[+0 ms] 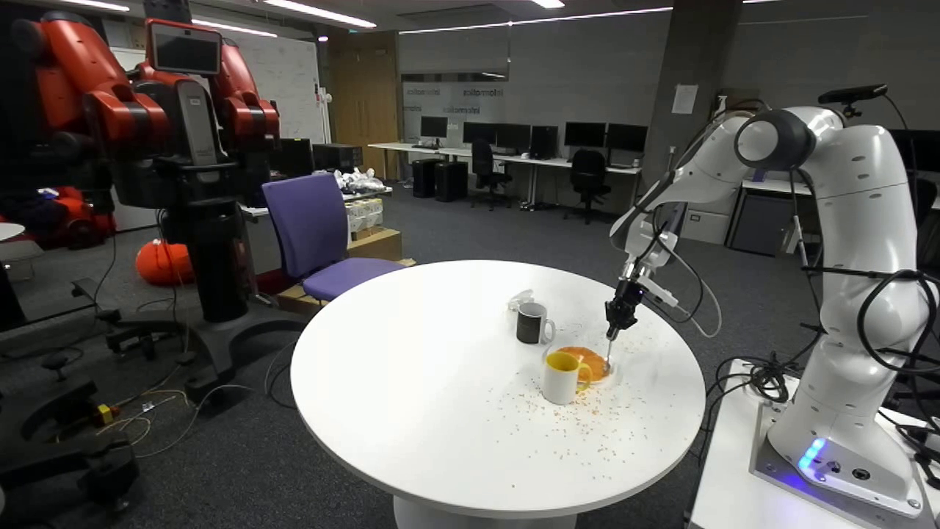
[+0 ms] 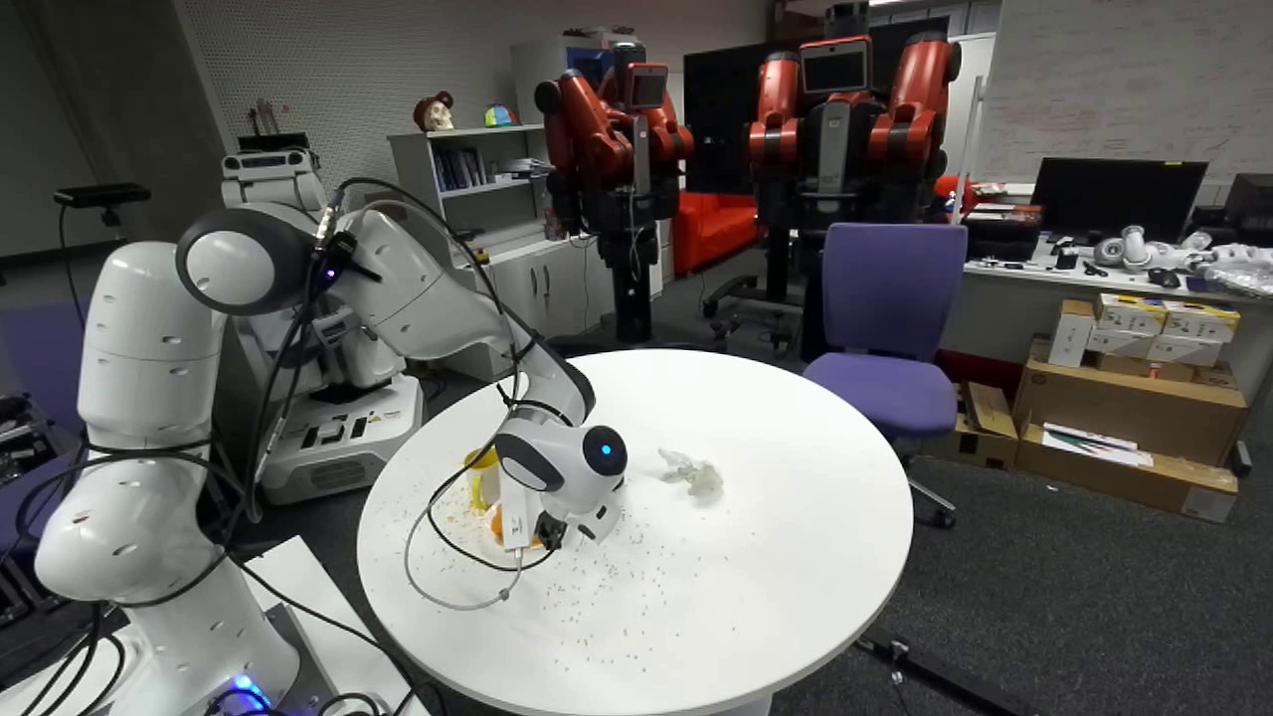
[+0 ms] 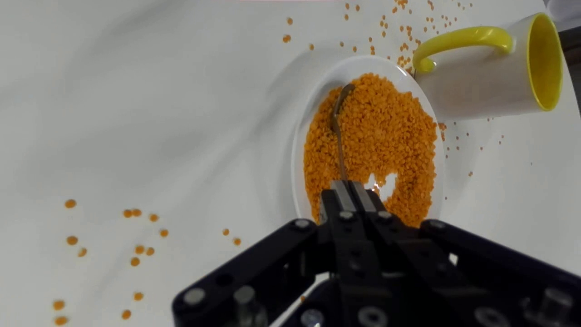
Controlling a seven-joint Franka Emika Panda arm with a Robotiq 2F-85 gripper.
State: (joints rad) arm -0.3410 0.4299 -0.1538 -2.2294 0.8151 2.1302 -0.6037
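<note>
My gripper point(image 3: 348, 184) is shut on the thin handle of a metal spoon point(image 3: 340, 150), which points down into a white oval-looking plate point(image 3: 298, 150). The spoon's bowl rests among orange lentils point(image 3: 386, 122) that cover most of that plate. A small bare patch of plate shows just beside the fingertips. Close to the rim stands a white mug point(image 3: 481, 86) with a yellow inside and handle. In an exterior view the gripper point(image 1: 611, 334) comes down at the plate's edge, above the lentils point(image 1: 585, 361). The arm hides much of the plate in an exterior view.
A dark mug point(image 1: 529, 325) with a pale handle stands behind the plate. Crumpled clear plastic point(image 2: 696, 477) lies on the round white table point(image 2: 796, 537). Loose lentils point(image 1: 587, 411) are scattered around. A purple chair point(image 1: 312, 228) stands at the table's far side.
</note>
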